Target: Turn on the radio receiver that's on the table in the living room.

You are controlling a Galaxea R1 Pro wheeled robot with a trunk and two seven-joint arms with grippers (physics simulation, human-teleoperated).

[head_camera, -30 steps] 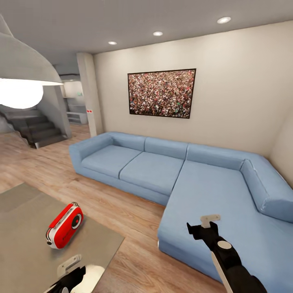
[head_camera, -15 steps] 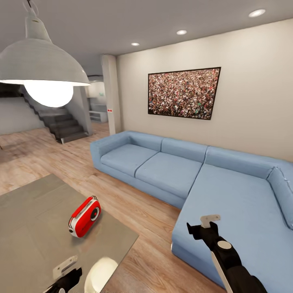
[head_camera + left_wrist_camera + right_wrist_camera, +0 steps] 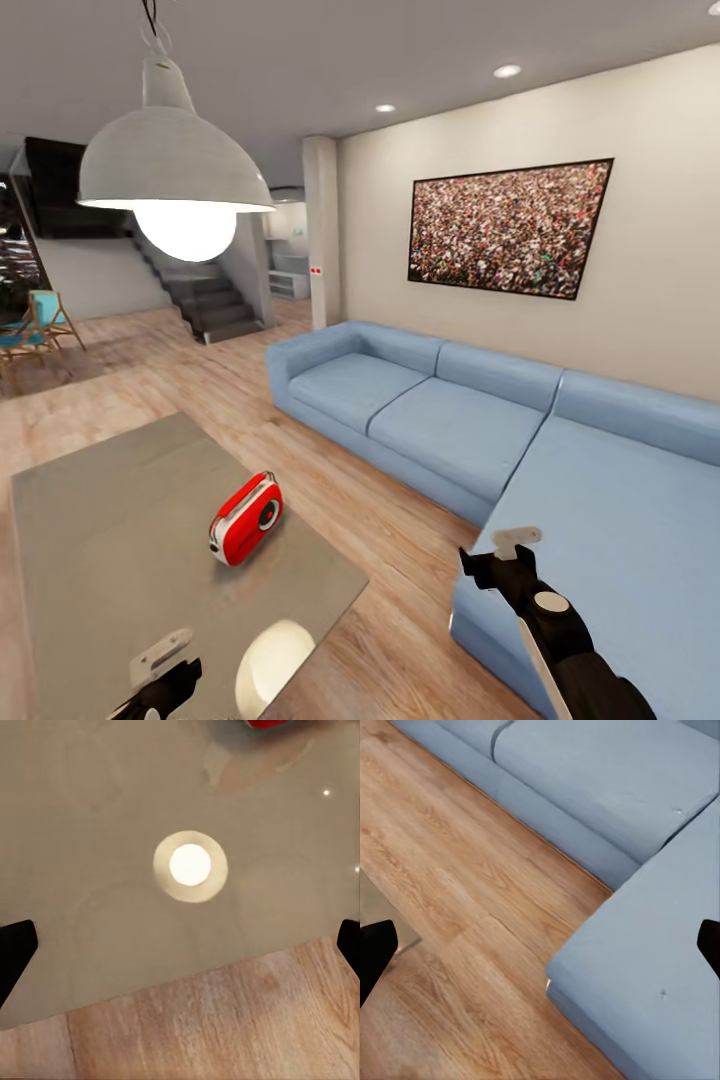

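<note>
The red radio receiver [image 3: 246, 519] lies on the glossy grey counter [image 3: 110, 540], near its edge facing the blue sectional sofa [image 3: 480, 430]. The left claw [image 3: 180, 945] hangs wide above the counter's corner; the right claw [image 3: 540, 945] hangs wide over the wood floor [image 3: 457, 915], both empty.

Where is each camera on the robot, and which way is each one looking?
Head view: high on the robot, looking forward and down at the table, radio receiver and sofa; both grippers, left and right, show.
Left wrist view: looks down at the table's edge; dark fingertips show.
Right wrist view: looks down at floor and sofa.
Head and left wrist views share the table's lamp reflection.
</note>
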